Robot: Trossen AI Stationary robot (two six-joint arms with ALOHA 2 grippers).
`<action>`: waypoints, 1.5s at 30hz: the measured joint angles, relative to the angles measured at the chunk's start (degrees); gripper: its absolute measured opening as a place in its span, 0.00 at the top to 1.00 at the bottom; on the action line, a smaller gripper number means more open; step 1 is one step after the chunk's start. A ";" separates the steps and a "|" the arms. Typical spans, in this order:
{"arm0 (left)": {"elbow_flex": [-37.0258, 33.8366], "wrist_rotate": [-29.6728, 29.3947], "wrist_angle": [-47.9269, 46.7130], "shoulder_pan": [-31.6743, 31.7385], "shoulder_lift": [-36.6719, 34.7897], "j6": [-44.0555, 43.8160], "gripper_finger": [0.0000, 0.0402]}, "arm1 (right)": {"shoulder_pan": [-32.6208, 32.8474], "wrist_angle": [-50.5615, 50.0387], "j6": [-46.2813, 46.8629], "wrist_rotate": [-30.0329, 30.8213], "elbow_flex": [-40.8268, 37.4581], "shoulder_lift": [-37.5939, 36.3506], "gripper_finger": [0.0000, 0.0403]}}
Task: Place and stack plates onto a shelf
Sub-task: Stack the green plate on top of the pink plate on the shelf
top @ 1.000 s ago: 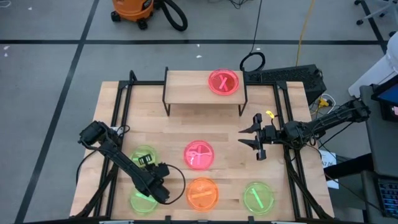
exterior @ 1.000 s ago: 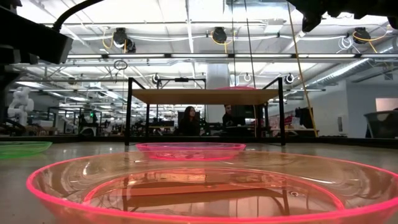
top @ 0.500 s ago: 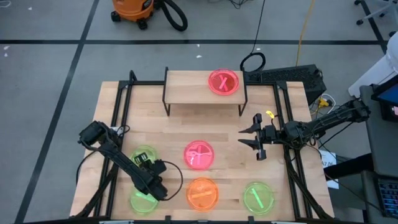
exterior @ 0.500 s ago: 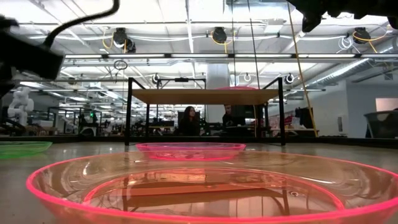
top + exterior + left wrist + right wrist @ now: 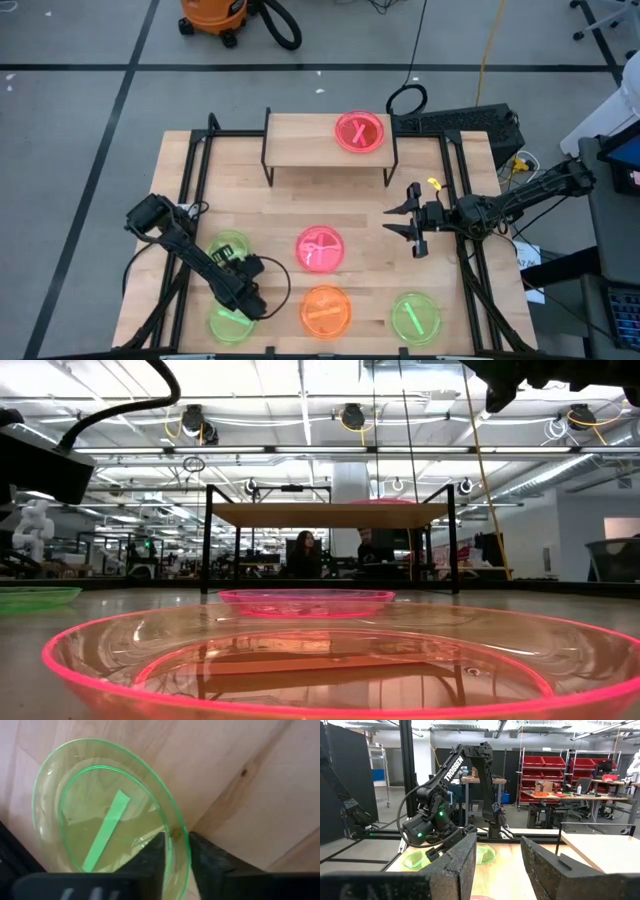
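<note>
Down at the near left corner of the tabletop [image 5: 280, 195], my left tool [image 5: 176, 851] is closing on the rim of the green plate [image 5: 107, 815], 1 finger inside the rim and 1 outside. A 2nd green plate [image 5: 231, 247] lies just in front of it. My right tool [image 5: 404, 224] hovers over the right side with its fingers apart, gripping nothing. On the shelf [image 5: 300, 140] sits 1 pink plate [image 5: 360, 132]; another pink plate [image 5: 320, 248], an orange plate [image 5: 325, 309] and a 3rd green plate [image 5: 415, 317] lie on the tabletop.
</note>
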 joint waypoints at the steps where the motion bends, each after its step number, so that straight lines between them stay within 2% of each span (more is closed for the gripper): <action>1: 0.00 0.04 0.12 0.00 0.02 0.34 0.83 | 0.00 -0.01 0.06 0.00 0.00 0.00 0.66; 5: -0.26 -0.35 -1.64 0.11 0.32 1.33 0.97 | 0.00 0.00 0.09 0.00 0.00 0.00 0.66; 11: 2.97 -0.67 -6.76 0.04 0.26 3.74 0.99 | -0.02 0.48 0.16 0.00 0.00 -0.02 0.66; 14: 7.16 -3.49 -10.15 0.04 0.25 5.64 0.99 | -0.02 0.55 0.16 0.02 0.00 -0.02 0.66; 18: 14.62 -12.69 -13.63 0.03 0.24 11.13 0.99 | -0.02 1.56 0.11 0.00 0.00 -0.02 0.66; 23: 23.19 -28.79 -16.32 1.38 0.19 24.50 1.00 | -0.02 2.64 -0.17 -0.04 0.00 -0.02 0.66; 27: 27.44 -36.90 -15.67 5.09 0.17 37.06 1.00 | -0.02 2.64 -0.24 -0.08 0.00 -0.02 0.66; 32: 29.17 -43.53 -10.82 12.37 0.17 52.70 1.00 | -0.02 4.33 -0.46 -0.29 0.00 -0.01 0.66; 35: 29.20 -47.50 -4.21 16.90 0.17 64.18 1.00 | -0.02 7.33 -1.96 -0.51 0.00 -0.02 0.66; 37: 29.21 -47.97 1.09 20.00 0.17 72.28 1.00 | -0.02 9.53 -2.92 -0.63 0.00 -0.12 0.66; 41: 29.20 -45.93 14.11 26.26 0.17 88.85 1.00 | 0.00 11.43 -4.77 -3.24 0.00 -1.37 0.66; 45: 29.20 -38.01 27.83 32.07 0.17 102.52 1.00 | 0.27 11.61 -6.37 -3.61 0.00 -3.93 0.66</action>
